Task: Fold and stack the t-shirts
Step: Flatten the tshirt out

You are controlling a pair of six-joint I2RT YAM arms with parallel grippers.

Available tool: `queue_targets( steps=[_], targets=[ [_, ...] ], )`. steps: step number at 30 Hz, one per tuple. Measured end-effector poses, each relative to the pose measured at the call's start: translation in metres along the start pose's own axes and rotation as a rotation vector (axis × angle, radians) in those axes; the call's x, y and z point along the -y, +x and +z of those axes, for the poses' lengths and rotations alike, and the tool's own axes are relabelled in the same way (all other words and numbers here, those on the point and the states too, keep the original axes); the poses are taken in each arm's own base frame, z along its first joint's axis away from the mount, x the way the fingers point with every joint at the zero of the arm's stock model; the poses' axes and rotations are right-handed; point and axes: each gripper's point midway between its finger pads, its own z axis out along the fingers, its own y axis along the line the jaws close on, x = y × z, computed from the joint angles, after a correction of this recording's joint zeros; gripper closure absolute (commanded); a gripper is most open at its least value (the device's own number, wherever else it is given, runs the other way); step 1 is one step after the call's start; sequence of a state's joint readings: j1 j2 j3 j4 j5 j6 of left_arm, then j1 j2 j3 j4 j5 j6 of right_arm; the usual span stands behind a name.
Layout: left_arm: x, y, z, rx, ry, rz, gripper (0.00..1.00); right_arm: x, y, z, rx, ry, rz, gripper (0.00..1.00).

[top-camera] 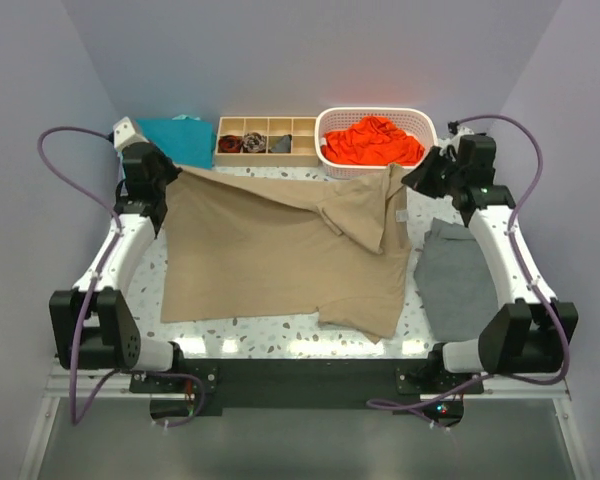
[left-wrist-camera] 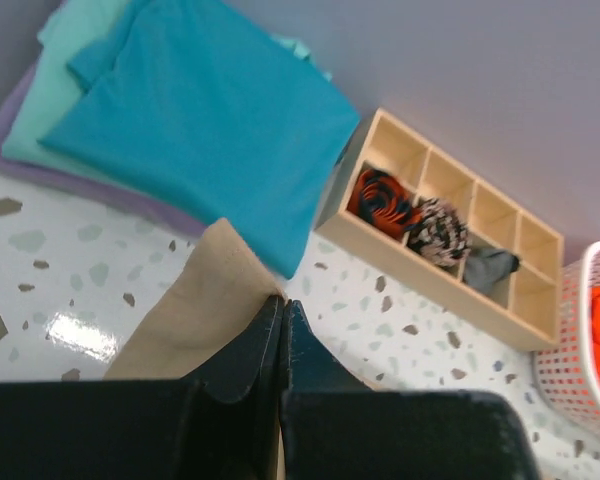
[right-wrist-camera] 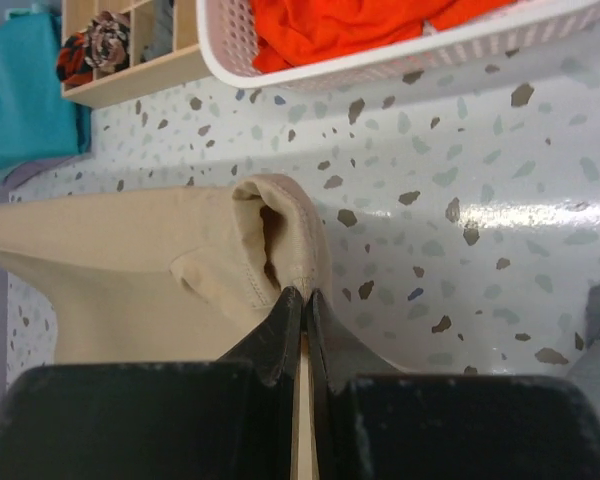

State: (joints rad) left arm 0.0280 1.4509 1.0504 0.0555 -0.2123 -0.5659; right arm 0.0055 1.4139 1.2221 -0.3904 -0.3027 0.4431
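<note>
We recorded left gripper [left-wrist-camera: 282,312] pinched shut on a corner of the tan t-shirt [top-camera: 270,250]; right gripper [right-wrist-camera: 302,300] clamped on another edge.

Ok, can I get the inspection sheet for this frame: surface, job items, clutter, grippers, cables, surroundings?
Surface: speckled table top, glare along the near edge.
Job's things: tan t-shirt spread out, its right side folded over; folded teal t-shirt at far left; orange-red t-shirt bunched in the white basket.
Clutter: wooden tray holding rolled socks; grey cloth lying flat on the right.
Grippers: left gripper shut on the tan t-shirt's far left corner; right gripper shut on its far right shoulder.
Cables: a purple cable loops out beside each arm.
Surroundings: plain lilac walls; nothing else seen.
</note>
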Motion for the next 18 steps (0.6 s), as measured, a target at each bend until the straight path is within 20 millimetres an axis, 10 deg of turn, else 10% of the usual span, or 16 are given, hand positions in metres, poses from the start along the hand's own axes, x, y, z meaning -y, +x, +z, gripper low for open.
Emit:
queue_targets(
  steps=[8,18],
  targets=[
    [0.016,-0.057,-0.064,0.099,0.056,-0.023,1.00,-0.045,-0.048,-0.090,0.168,-0.042,-0.134,1.00],
    [0.029,-0.126,-0.177,0.216,0.137,-0.004,1.00,-0.079,-0.052,-0.198,0.311,-0.072,-0.179,1.00]
  ],
)
